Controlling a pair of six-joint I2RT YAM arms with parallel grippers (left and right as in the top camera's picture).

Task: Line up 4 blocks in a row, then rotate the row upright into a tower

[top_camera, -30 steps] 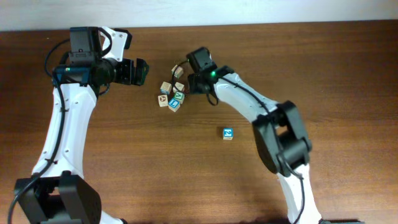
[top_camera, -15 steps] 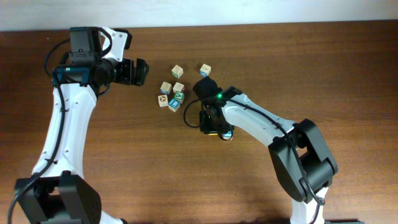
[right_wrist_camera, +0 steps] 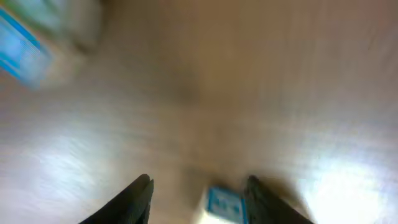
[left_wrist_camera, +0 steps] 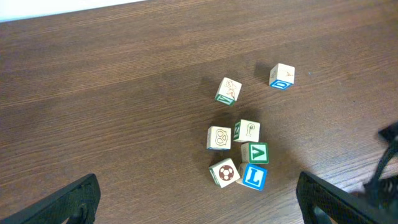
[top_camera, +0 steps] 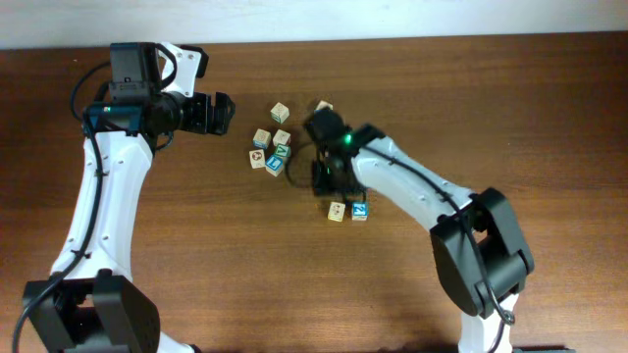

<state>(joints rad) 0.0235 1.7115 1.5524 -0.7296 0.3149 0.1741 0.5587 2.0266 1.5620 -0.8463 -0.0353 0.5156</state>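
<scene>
Two blocks lie side by side at mid-table, one with a pale beige top (top_camera: 337, 211) and one with a blue-and-white top (top_camera: 360, 210). My right gripper (top_camera: 330, 184) hangs just behind them, open. In its blurred wrist view the right gripper (right_wrist_camera: 199, 202) shows a blue-faced block (right_wrist_camera: 225, 204) close to its right finger, well clear of the left one. More blocks sit further back: two single ones (top_camera: 282, 112) (top_camera: 322, 106) and a tight cluster (top_camera: 271, 151). My left gripper (top_camera: 221, 113) is wide open, left of the cluster, holding nothing. In its own wrist view the left gripper (left_wrist_camera: 202, 208) frames the cluster (left_wrist_camera: 239, 155).
The cluster holds several cubes, among them a soccer-ball cube (left_wrist_camera: 224, 172), a blue L cube (left_wrist_camera: 254, 177) and a green V cube (left_wrist_camera: 254, 153). Bare brown tabletop (top_camera: 196, 255) spreads to the front and left. The table's back edge (top_camera: 392, 39) meets a white wall.
The right gripper swung from beside the cluster down to the blue-topped block, then pulled back and widened. A beige block now lies on the table next to the blue-topped one. The left arm stayed still.
</scene>
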